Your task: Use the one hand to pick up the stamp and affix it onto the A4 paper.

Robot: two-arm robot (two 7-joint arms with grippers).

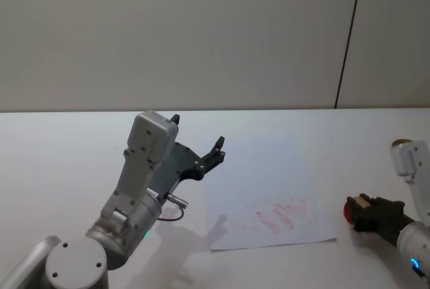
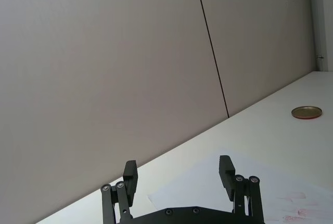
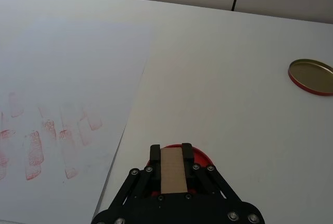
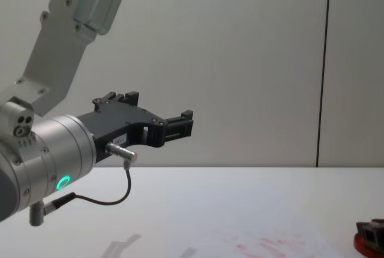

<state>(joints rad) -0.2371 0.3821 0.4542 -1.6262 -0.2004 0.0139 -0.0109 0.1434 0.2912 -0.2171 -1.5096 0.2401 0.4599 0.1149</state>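
My right gripper is low over the table at the right, shut on the stamp, a light-tan wooden block held between its black fingers. The stamp stands over the round red ink pad; I cannot tell whether it touches the pad. The A4 paper lies flat to the left of the pad, with several faint red prints on its near part. My left gripper is raised in the air left of the paper, open with nothing between its fingers.
A round gold lid with a red rim lies on the white table beyond the ink pad, to the right. A plain wall with a dark vertical seam stands behind the table.
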